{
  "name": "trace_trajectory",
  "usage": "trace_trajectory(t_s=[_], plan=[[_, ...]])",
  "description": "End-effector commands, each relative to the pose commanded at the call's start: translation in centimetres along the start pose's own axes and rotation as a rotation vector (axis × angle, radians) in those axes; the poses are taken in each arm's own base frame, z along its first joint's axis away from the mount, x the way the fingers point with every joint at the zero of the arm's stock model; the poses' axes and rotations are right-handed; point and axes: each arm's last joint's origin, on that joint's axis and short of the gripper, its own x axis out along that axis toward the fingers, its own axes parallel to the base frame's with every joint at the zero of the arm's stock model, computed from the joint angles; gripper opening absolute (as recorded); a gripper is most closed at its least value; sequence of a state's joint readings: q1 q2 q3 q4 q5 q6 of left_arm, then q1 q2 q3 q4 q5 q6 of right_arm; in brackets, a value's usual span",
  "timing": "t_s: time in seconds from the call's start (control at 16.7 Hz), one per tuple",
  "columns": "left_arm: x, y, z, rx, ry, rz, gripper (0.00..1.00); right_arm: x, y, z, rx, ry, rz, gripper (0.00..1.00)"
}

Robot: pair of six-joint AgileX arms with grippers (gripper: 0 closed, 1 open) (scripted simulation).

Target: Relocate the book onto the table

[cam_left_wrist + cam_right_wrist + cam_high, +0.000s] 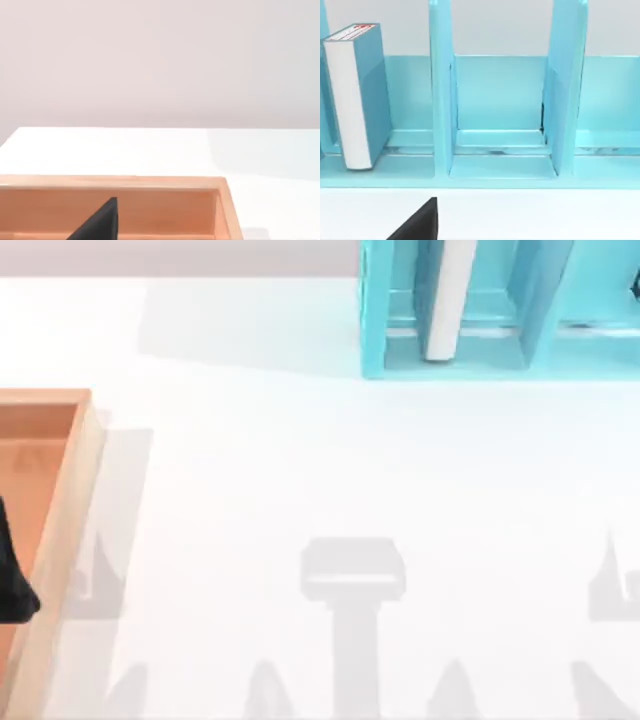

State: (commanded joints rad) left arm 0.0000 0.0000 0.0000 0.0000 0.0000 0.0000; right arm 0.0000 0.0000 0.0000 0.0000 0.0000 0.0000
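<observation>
A: In the top view, where is the book (447, 300)?

B: It stands upright, white page edge outward, in the leftmost visible compartment of the cyan shelf (375, 320) at the table's (300, 460) far edge, right of centre. A wooden tray (70, 500) sits at the left edge, and a dark piece of the left arm (12, 580) hangs over it.

A: And the left wrist view?

B: It looks across the tray rim (115, 181) to the bare table (125, 150) beyond. A dark wedge, part of the left gripper (100, 222), sits low in the picture; whether its fingers are apart or together cannot be told.

A: The right wrist view?

B: The right arm's camera faces the shelf (440, 100) front on from above the table (520, 212). The book (357, 95) leans slightly in its compartment, teal cover showing beside the pages. A similar dark wedge of the right gripper (420, 222) shows; its finger state cannot be told either.

A: How will it handle?

B: Probably stiff and fairly heavy, with a smooth cover. Pinching across both covers near the exposed page edge looks best, drawing it straight out.
</observation>
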Motion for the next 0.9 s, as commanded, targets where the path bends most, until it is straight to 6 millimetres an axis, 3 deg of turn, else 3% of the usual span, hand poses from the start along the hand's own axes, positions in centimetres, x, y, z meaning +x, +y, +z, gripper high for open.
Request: trace_trajectory(t_s=[0.24, 0.54, 0.72, 0.9], plan=[[0.0, 0.0, 0.0, 0.0, 0.0, 0.0, 1.0, 0.0, 0.1, 1.0, 0.004, -0.028, 0.003, 1.0], [0.0, 0.0, 0.0, 0.0, 0.0, 0.0, 1.0, 1.3, 0.6, 6.5, 0.027, -0.145, 0.008, 1.0], [0.0, 0.0, 0.0, 0.0, 0.0, 0.0, 1.0, 4.3, 1.4, 9.4, 0.042, -0.155, 0.004, 1.0], [0.0, 0.0, 0.0, 0.0, 0.0, 0.0, 1.0, 9.3, 3.1, 10.3, 0.047, -0.103, -0.004, 1.0]])
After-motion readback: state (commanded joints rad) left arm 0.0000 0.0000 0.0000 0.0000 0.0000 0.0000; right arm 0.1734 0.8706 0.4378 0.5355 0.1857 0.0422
